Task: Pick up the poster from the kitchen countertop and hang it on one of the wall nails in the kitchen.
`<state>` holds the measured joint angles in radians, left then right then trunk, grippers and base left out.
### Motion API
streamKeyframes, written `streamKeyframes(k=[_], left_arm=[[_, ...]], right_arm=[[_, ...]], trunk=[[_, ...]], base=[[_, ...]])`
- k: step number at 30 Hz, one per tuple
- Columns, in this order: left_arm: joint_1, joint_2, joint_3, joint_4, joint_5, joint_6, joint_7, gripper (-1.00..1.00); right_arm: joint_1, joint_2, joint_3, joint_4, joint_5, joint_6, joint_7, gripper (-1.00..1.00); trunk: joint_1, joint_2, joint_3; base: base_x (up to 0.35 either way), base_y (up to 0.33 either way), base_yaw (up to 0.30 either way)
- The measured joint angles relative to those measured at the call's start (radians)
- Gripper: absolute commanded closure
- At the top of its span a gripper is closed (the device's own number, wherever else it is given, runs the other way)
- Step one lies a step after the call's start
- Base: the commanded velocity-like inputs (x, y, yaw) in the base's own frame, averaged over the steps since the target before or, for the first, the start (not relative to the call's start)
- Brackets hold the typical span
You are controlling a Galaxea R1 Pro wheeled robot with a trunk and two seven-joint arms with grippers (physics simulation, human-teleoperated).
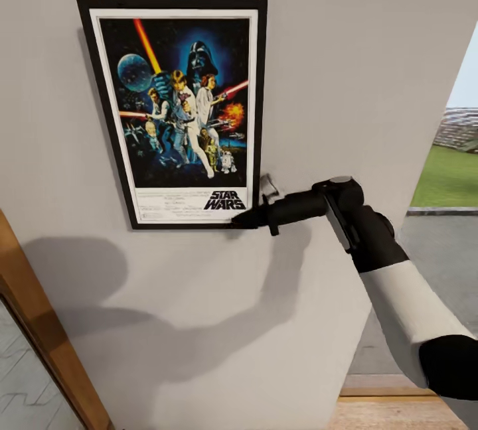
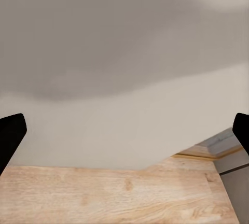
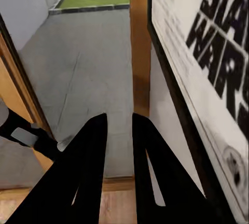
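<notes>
The black-framed Star Wars poster hangs flat against the pale grey wall, upright. My right gripper points at its lower right corner, beside the frame. In the right wrist view the poster runs alongside my right gripper, whose fingers stand close together with a thin gap and nothing between them. My left gripper is open, facing the bare wall low down. Any nail is hidden behind the poster. The kitchen countertop is out of view.
A wooden door frame slants up at the lower left. Right of the wall's end, a doorway opens onto grey paving and grass. Light wooden floor lies below the wall.
</notes>
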<state>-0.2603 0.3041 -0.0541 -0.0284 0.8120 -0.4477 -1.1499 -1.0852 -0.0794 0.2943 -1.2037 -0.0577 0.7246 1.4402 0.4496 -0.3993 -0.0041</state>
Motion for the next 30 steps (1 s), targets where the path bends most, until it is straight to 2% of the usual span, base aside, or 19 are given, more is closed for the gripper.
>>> streamKeyframes(k=[1, 2, 16, 19, 23, 30], left_arm=[[0.000, 0.000, 0.000, 0.000, 0.000, 0.000, 0.000, -1.00], [0.000, 0.001, 0.000, 0.000, 0.000, 0.000, 0.000, -1.00], [0.000, 0.001, 0.000, 0.000, 0.000, 0.000, 0.000, -1.00], [0.000, 0.001, -0.001, 0.000, 0.000, 0.000, 0.000, -1.00], [0.000, 0.001, -0.001, 0.000, 0.000, 0.000, 0.000, -1.00], [0.000, 0.001, -0.001, 0.000, 0.000, 0.000, 0.000, -1.00]], right_arm=[[0.000, 0.001, -0.118, 0.001, 0.012, 0.173, -0.057, -1.00], [0.000, 0.001, -0.169, 0.001, 0.006, 0.178, -0.043, -1.00], [0.000, 0.001, -0.170, -0.003, 0.002, 0.196, -0.043, -1.00], [0.000, 0.001, -0.170, -0.006, 0.000, 0.197, -0.093, -1.00], [0.000, 0.001, -0.170, -0.005, 0.016, 0.183, -0.099, -1.00], [0.000, 0.000, -0.170, -0.007, 0.016, 0.182, -0.099, -1.00]], trunk=[[0.000, 0.000, 0.000], [0.000, -0.001, 0.000], [0.000, -0.001, 0.000], [0.000, 0.000, 0.000], [0.001, 0.000, 0.000], [0.000, 0.000, 0.000]], base=[[0.000, 0.000, 0.000], [0.000, 0.000, 0.000], [-0.003, 0.000, 0.000], [-0.216, -0.022, 0.000], [-0.283, -0.004, 0.000], [-0.088, -0.001, 0.000]])
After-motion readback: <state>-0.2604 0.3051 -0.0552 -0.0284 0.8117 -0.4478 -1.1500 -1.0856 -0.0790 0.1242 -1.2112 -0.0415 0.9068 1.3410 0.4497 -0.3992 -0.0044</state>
